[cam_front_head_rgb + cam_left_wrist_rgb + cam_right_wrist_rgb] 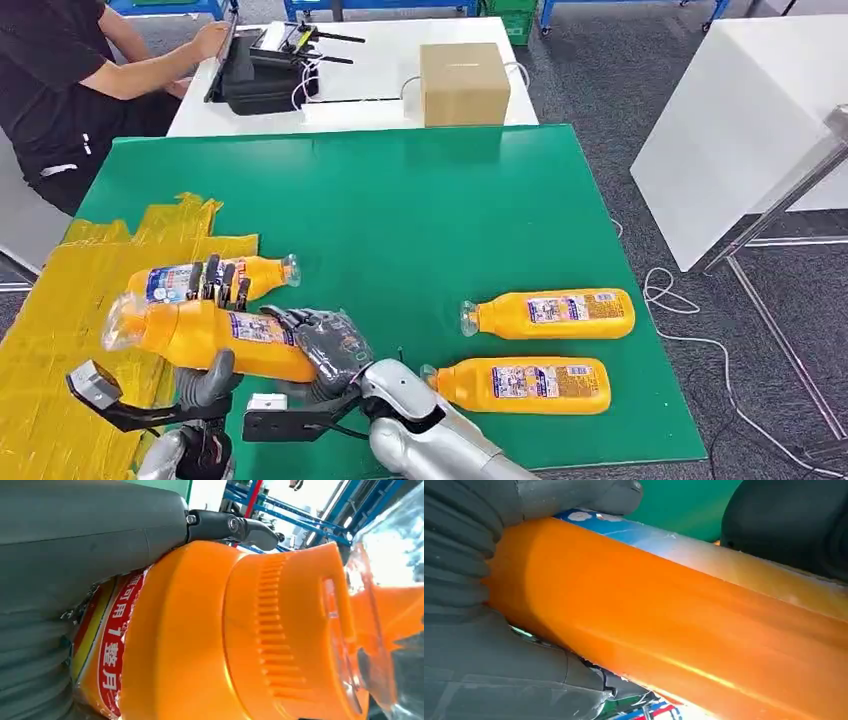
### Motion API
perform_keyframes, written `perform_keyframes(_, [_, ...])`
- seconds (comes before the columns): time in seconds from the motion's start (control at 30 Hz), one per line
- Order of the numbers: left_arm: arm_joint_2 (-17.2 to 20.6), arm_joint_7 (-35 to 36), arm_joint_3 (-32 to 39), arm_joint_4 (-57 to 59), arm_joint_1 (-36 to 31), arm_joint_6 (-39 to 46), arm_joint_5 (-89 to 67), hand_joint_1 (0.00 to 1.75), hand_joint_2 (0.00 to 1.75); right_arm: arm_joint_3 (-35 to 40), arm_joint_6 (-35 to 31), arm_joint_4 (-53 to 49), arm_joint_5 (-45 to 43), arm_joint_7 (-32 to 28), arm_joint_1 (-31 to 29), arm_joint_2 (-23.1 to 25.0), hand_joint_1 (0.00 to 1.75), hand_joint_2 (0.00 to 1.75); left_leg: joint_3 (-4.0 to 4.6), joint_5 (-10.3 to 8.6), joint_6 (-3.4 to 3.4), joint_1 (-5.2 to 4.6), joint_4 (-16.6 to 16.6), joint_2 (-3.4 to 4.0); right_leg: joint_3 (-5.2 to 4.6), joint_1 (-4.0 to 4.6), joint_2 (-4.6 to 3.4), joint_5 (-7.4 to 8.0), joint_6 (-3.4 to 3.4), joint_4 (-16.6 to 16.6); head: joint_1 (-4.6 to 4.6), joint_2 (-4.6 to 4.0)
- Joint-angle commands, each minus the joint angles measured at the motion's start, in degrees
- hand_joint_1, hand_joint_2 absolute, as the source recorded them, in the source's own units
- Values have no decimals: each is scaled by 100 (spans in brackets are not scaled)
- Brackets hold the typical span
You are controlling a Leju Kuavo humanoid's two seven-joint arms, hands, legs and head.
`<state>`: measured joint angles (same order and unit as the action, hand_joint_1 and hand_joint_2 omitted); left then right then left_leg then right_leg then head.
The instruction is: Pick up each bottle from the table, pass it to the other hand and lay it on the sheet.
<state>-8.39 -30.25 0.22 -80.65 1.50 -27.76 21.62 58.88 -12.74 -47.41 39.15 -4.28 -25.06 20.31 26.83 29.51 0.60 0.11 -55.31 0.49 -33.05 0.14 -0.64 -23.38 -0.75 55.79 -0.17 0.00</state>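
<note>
An orange bottle (190, 335) hangs lengthwise above the near left of the green table (420, 210), its clear neck over the yellow sheet (60, 330). My left hand (217, 287) is open around its middle, fingers behind it and thumb in front. My right hand (330, 345) grips its base end. Up close, the left wrist view shows the bottle (210, 640) against my left hand (75, 535), and the right wrist view shows the bottle (664, 630) held in my right hand (474, 645). A second bottle (262, 272) lies on the sheet. Two more bottles (550, 313) (525, 385) lie on the table's right.
Behind the green table stands a white table with a cardboard box (464, 83) and a black case (262, 75). A person (60, 70) sits at its far left. Another white table (740, 120) stands to the right, with cables on the floor beside it.
</note>
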Motion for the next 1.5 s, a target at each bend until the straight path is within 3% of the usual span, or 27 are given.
perform_keyframes(0.03, [-9, 98, -122, 437, -630, 26, -34, 2, 175, 1023, 138, 332, 126, -253, 192, -31, 175, 175, -13, -2, -4, 9, 12, -39, 27, 9, 40, -7, -3, -16, -2, 0])
perform_keyframes(0.1, [-9, 98, -122, 437, -630, 26, -34, 2, 175, 1023, 138, 332, 126, -253, 192, -31, 175, 175, -15, -1, -6, 13, 11, -44, 30, 12, 44, -9, -3, -17, -2, 0])
perform_keyframes(0.13, [-9, 98, -122, 437, -630, 26, -34, 47, 175, 1023, 138, 332, 126, -253, 192, -31, 175, 175, -12, -2, -4, 8, 10, -35, 24, 7, 36, -7, -3, -13, -2, 0])
perform_keyframes(0.17, [-12, 98, -112, 464, -647, 32, -31, 161, 175, 1020, 147, 341, 126, -261, 193, -31, 175, 175, -18, -1, -5, 11, 13, -42, 32, 10, 43, -9, -4, -17, 0, 0])
perform_keyframes(0.2, [-16, 97, -105, 482, -657, 35, -28, 175, 175, 1017, 153, 342, 126, -269, 193, -31, 175, 175, -11, -2, -3, 9, 9, -35, 23, 8, 36, -6, -3, -12, -2, 0])
perform_keyframes(0.47, [-20, 81, -52, 538, -695, -6, 5, 175, 175, 856, 105, 475, 102, -269, 169, -31, 175, 175, -6, -4, -3, 7, 7, -34, 17, 6, 34, -4, -3, -10, -2, 0])
perform_keyframes(0.87, [9, 25, -54, 461, -665, -30, -98, 175, 175, -2, -152, 544, 307, -391, 198, -68, 173, 175, -4, -5, -2, 6, 5, -31, 13, 5, 31, -3, -3, -9, 0, 0])
perform_keyframes(0.9, [20, -54, -25, 381, -635, 92, -259, 175, 175, -145, -264, 438, 382, -397, 230, -118, 93, 175, -7, -6, -3, 9, 7, -45, 22, 8, 45, -4, -4, -13, -4, 0])
perform_keyframes(0.93, [34, -95, 5, 304, -603, 200, -394, 175, 175, -241, -245, 326, 413, -398, 248, -177, 0, 175, -5, -5, -2, 8, 5, -40, 17, 7, 40, -3, -4, -12, -2, 0])
perform_keyframes(1.13, [73, -180, 103, 144, -533, 429, -653, 175, 175, -431, -200, -94, 432, -427, 331, -332, 0, 175, 1, -1, -2, 9, 0, -22, 9, 6, 21, -1, -3, -6, 0, 0])
perform_keyframes(1.17, [107, -271, 100, 79, -513, 675, -977, 175, 175, -514, -208, -239, 418, -464, 397, -363, 0, 0, -3, 0, -2, 10, 1, -27, 15, 8, 27, -3, -5, -7, -2, 0])
perform_keyframes(1.3, [447, -598, 355, -568, -217, 1992, -2532, 175, 175, -1067, -89, -1802, 391, -451, 751, -1018, 0, 0, 3, 0, -1, 10, -1, -20, 7, 8, 19, -1, -4, -7, -2, 0])
perform_keyframes(1.33, [498, -624, 585, -860, -107, 2658, -3474, 175, 175, -1253, 3, -2365, 382, -407, 901, -1293, 0, 0, 0, 2, -2, 15, 0, -25, 15, 12, 25, -3, -6, -11, 0, 0])
perform_keyframes(1.43, [634, -551, 876, -1355, 141, 3147, -4219, 175, 175, -1580, 194, -3177, 316, -427, 1189, -1772, 0, 0, 3, 5, 0, 13, 0, -9, 9, 8, 8, -1, -5, -6, -4, 0])
perform_keyframes(1.5, [850, -386, 1029, -1658, 425, 4347, -5849, 175, 175, -1780, 340, -3626, 258, -489, 1402, -2185, 0, 0, -3, 5, 0, 11, 5, -17, 15, 5, 15, -4, -6, -10, -4, 0])
